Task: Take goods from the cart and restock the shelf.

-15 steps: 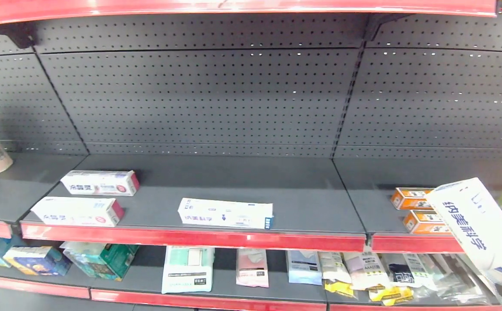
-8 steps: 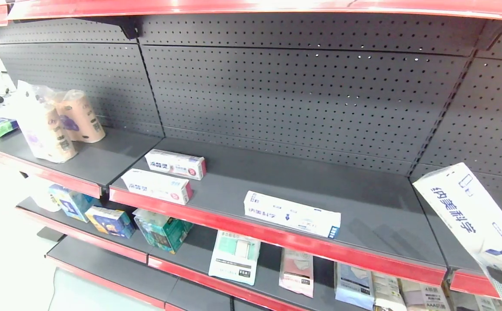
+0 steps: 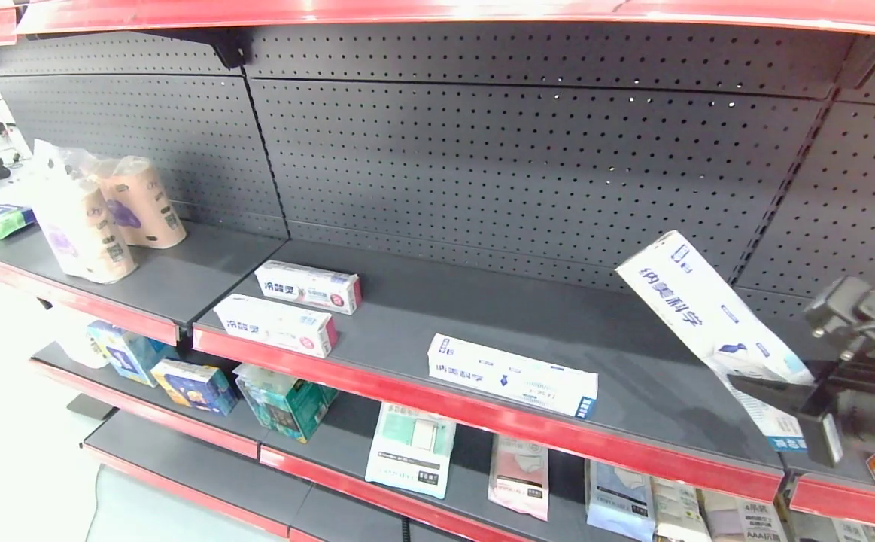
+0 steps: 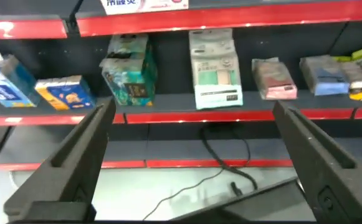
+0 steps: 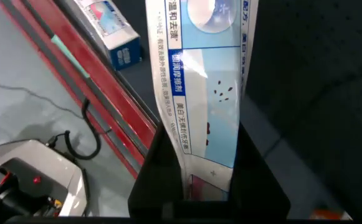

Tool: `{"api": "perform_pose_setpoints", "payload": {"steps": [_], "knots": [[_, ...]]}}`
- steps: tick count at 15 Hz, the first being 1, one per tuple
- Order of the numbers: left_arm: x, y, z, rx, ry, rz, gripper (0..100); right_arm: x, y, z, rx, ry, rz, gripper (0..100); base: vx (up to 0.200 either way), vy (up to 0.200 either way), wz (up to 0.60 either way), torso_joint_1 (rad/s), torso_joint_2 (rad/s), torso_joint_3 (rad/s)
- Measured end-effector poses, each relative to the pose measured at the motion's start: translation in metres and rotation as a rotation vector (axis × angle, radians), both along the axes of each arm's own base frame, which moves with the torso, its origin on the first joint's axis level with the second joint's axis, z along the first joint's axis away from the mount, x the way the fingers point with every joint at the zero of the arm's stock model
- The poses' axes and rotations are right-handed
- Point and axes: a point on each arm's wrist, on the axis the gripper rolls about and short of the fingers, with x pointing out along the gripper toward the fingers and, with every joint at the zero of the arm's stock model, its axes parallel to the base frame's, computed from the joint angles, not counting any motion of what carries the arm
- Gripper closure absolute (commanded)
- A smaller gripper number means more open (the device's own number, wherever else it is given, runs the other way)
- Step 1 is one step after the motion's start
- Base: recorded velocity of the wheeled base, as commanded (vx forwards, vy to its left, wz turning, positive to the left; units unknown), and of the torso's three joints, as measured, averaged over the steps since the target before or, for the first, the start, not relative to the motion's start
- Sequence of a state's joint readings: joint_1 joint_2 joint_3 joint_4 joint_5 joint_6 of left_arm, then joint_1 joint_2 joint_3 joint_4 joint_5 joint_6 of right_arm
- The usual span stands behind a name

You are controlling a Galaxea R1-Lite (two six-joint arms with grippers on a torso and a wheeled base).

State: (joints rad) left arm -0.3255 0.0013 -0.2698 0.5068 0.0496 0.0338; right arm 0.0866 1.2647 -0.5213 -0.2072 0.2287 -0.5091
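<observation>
Above the shelf point(image 3: 527, 316), the right pincer point(image 5: 206, 149) grips a white, blue-lettered box point(image 3: 697, 301).

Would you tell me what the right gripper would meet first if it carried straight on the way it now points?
Probably the shelf surface: the right gripper points down and inward, and the white box in its jaws would touch it first. Depth is unclear.

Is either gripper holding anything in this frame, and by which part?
The right gripper grips the white box by its lower end. The box is tilted. The left gripper is open and holds nothing.
</observation>
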Motion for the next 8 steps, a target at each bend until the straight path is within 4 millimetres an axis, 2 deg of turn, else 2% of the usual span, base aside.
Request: {"api": "perform_pose_setpoints", "payload": {"steps": [2, 3, 5, 6, 8], "knots": [[0.001, 0.000, -0.001, -0.027, 0.008, 0.020, 0, 0.026, 0.004, -0.009, -0.016, 0.028, 0.047, 100, 0.000, 0.000, 0.00, 0.000, 0.00, 0.000], [0.002, 0.001, 0.000, -0.029, -0.018, 0.089, 0, 0.037, 0.005, -0.014, -0.023, 0.050, 0.064, 100, 0.000, 0.000, 0.00, 0.000, 0.00, 0.000], [0.011, 0.000, 0.003, -0.071, -0.135, 0.179, 0, 0.058, 0.008, -0.022, -0.052, 0.074, 0.106, 100, 0.000, 0.000, 0.00, 0.000, 0.00, 0.000], [0.015, 0.000, 0.003, -0.101, -0.188, 0.210, 0, 0.066, 0.009, -0.026, -0.061, 0.088, 0.113, 100, 0.000, 0.000, 0.00, 0.000, 0.00, 0.000], [0.019, -0.001, -0.005, -0.110, -0.184, 0.243, 0, 0.074, 0.010, -0.033, -0.063, 0.114, 0.121, 100, 0.000, 0.000, 0.00, 0.000, 0.00, 0.000]]}}
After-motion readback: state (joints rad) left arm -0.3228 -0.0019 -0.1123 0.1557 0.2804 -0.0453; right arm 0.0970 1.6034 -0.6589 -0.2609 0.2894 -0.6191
